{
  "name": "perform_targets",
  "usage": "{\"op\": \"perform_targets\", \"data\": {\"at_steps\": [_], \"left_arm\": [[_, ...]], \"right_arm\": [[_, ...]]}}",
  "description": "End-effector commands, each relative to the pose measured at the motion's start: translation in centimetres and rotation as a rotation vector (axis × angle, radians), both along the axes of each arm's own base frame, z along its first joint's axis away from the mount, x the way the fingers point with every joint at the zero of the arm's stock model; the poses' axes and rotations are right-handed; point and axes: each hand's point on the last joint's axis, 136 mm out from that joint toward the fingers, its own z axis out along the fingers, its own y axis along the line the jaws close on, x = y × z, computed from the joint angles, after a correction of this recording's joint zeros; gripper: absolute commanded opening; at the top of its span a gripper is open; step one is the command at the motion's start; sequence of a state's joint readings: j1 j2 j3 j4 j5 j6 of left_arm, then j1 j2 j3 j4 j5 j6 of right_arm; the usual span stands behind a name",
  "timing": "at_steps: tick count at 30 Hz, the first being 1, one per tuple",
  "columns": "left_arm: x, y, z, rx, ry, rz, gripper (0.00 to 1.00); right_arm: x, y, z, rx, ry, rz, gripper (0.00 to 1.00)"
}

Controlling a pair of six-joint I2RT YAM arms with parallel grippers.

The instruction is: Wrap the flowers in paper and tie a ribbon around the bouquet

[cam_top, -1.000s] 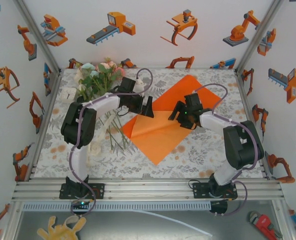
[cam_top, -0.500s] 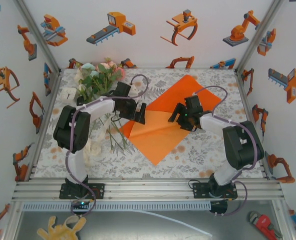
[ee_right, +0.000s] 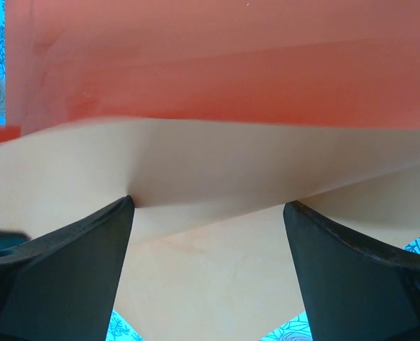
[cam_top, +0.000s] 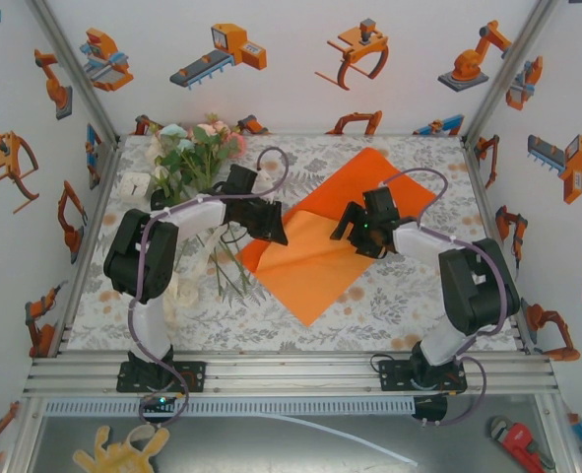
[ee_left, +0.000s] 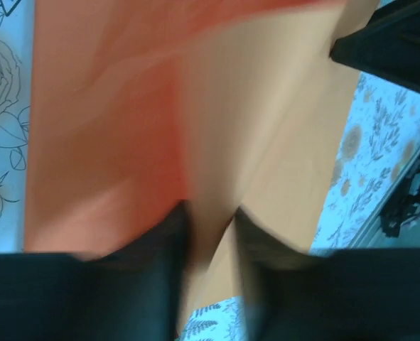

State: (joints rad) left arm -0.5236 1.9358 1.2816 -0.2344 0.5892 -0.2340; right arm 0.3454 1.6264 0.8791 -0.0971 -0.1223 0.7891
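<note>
A grey-and-orange floral cloth [cam_top: 399, 305] covers the bench. The white walls [cam_top: 291, 94] carry orange robot stickers [cam_top: 222, 54]. An aluminium rail [cam_top: 291, 374] fronts it, with a red wrench [cam_top: 517, 443] lower right and a yellow hand-shaped cutout [cam_top: 123, 455] lower left.

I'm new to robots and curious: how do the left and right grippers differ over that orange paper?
The left gripper has its fingers nearly together, pinching a raised fold of the paper; the right gripper has its fingers spread wide, gripping nothing. The left gripper works at the sheet's left edge, close to the flowers; the right gripper sits nearer the sheet's middle. Both are black, two-fingered, and point at the paper.
</note>
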Motion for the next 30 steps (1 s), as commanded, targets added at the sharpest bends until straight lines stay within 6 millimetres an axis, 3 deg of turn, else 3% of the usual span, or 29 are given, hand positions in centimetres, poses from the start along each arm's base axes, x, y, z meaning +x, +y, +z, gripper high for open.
{"op": "perform_targets", "data": {"at_steps": [1,5,9,12,14,16,18,21,24,30], "left_arm": [[0.6,-0.7,2.0,-0.074,-0.018,0.034,0.00],[2.3,-0.1,4.6,-0.108,-0.082,0.136,0.00],[5.3,2.6,7.9,-0.212,-0.098,0.365,0.00],[7.5,5.1,9.9,-0.364,-0.059,0.553,0.00],[8.1,6.5,10.6,-0.423,-0.030,0.635,0.00],[8.3,7.8,10.6,-0.417,-0.015,0.706,0.00],[8.5,10.3,9.8,-0.360,0.021,0.821,0.00],[8.7,14.7,8.4,-0.271,0.052,0.989,0.00],[8.9,18.5,6.9,-0.185,0.039,1.102,0.00],[10.2,21.3,5.6,-0.193,0.082,1.149,0.01]], "right_arm": [[0.3,-0.3,3.5,-0.011,-0.071,-0.005,0.81],[-1.6,-0.6,5.9,-0.017,-0.133,0.012,0.81],[-3.4,1.8,6.4,-0.042,-0.164,0.089,0.82],[-2.4,4.6,5.5,-0.005,-0.187,0.111,0.82],[-1.0,6.3,3.8,0.044,-0.156,0.107,0.81],[-0.2,6.5,2.0,0.028,-0.105,0.073,0.73],[0.0,5.4,0.4,-0.027,-0.067,0.021,0.66],[-0.8,2.2,-1.6,-0.082,-0.016,-0.100,0.56],[-2.3,-0.7,-3.1,-0.088,0.038,-0.181,0.55],[-6.1,-6.7,-4.5,-0.183,0.160,-0.291,0.55]]}}
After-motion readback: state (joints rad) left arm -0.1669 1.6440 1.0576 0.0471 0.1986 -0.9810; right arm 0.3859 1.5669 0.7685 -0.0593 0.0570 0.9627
